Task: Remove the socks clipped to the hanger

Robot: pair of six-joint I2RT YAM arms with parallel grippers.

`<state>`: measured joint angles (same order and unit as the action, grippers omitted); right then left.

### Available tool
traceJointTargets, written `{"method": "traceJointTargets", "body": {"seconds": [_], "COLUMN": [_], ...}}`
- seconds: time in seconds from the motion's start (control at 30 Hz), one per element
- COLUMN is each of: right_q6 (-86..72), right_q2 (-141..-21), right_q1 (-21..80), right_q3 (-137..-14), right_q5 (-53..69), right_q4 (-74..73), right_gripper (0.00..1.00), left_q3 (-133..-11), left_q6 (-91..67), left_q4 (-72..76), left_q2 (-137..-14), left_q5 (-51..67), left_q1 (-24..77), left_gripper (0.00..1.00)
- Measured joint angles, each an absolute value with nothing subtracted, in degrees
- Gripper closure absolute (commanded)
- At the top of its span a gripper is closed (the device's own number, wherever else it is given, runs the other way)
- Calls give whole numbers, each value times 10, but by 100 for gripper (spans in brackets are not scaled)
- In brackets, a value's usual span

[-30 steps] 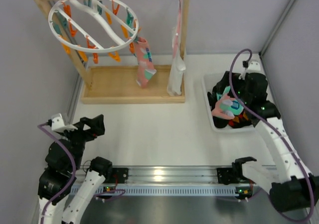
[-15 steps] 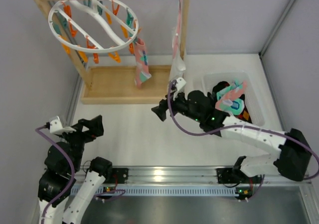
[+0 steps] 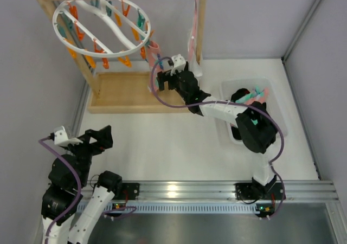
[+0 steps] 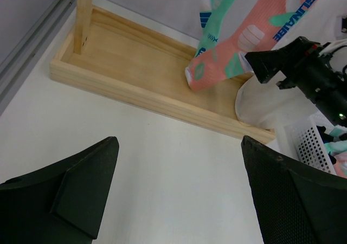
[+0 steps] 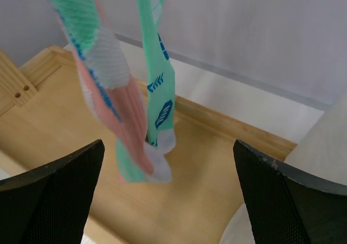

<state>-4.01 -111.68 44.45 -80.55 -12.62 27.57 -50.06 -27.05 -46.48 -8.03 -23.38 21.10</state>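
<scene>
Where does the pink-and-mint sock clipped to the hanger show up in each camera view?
Top external: the pink-and-mint sock is at upper centre, below the right edge of the hanger, partly hidden by the right gripper.
Left wrist: top right, with its low end over the rack base.
Right wrist: left of centre, dangling between the fingers.
Shared landmark: the wooden rack base.

Pink sock (image 5: 119, 135) with mint-green and white patches and blue lettering. Mint-green sock (image 5: 161, 108) with blue marks and a white toe. White hanger (image 3: 108, 54) with orange and teal clips (image 3: 103, 63). Pale wooden rack base (image 4: 130, 59).
</scene>
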Motion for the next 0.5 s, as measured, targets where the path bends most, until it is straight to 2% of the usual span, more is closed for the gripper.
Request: {"method": "traceJointTargets", "body": {"seconds": [0.1,0.13,0.2,0.3,0.33,0.5], "right_q6": [-26,-25,-20,-20,-26,-27], "right_q2": [-1177,-1193,-1217,-1232,-1232,-1217], "right_q1": [440,441,441,441,442,456], "right_q3": [-854,-868,-889,-897,-896,-859], "right_q5": [-120,-111,-87,-50,-42,-35], "right_q4": [299,305,312,329,338,399], "right_gripper": [11,27,43,90,100,100], "left_q3": [-500,-500,-500,-500,-500,-500], "left_q6": [-270,-270,-269,-269,-269,-267], "left_q4": [-465,-464,-464,-463,-463,-462], "left_q2": [-80,-80,-80,-80,-80,-83], "left_q5": [-230,-229,-227,-223,-222,-219], "left_q1": [211,211,211,211,211,210], "left_gripper": [2,2,2,2,2,2]}}
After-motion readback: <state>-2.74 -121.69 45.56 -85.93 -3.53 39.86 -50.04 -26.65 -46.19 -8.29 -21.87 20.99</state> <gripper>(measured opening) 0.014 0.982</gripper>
